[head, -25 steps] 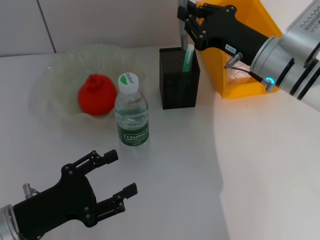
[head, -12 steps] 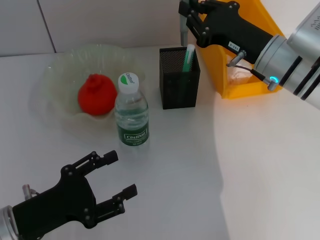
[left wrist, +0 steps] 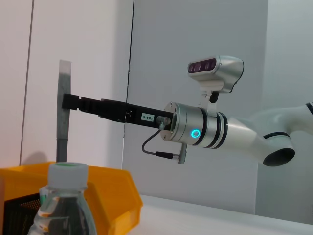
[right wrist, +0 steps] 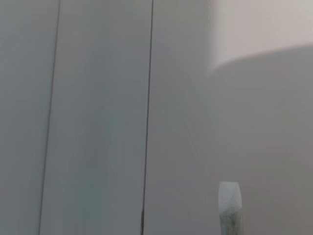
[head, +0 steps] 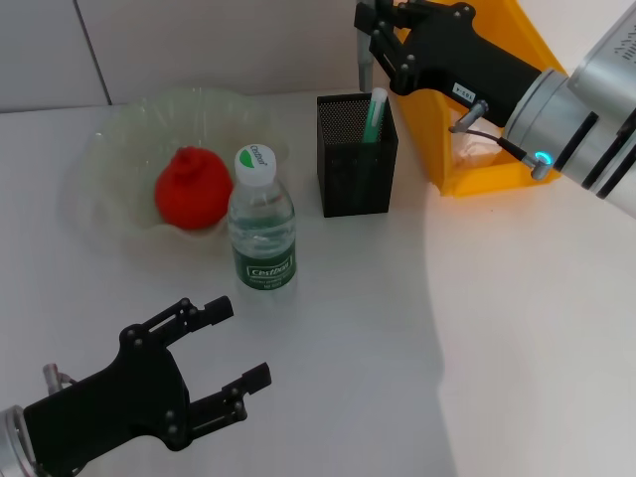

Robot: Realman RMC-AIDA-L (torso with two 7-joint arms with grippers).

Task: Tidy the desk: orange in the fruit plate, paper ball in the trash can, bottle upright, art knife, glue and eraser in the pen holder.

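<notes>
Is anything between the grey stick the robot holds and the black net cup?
Nothing visible. The right gripper holds the thin grey art knife upright above the square black mesh pen holder. A green-and-white stick already inside leans in one corner. The left gripper sits parked at the table's near edge.

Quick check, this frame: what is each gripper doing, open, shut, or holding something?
Left gripper: open, empty, low over the table near the bottle.
Right gripper: shut on a grey stick, above the pen holder.
</notes>
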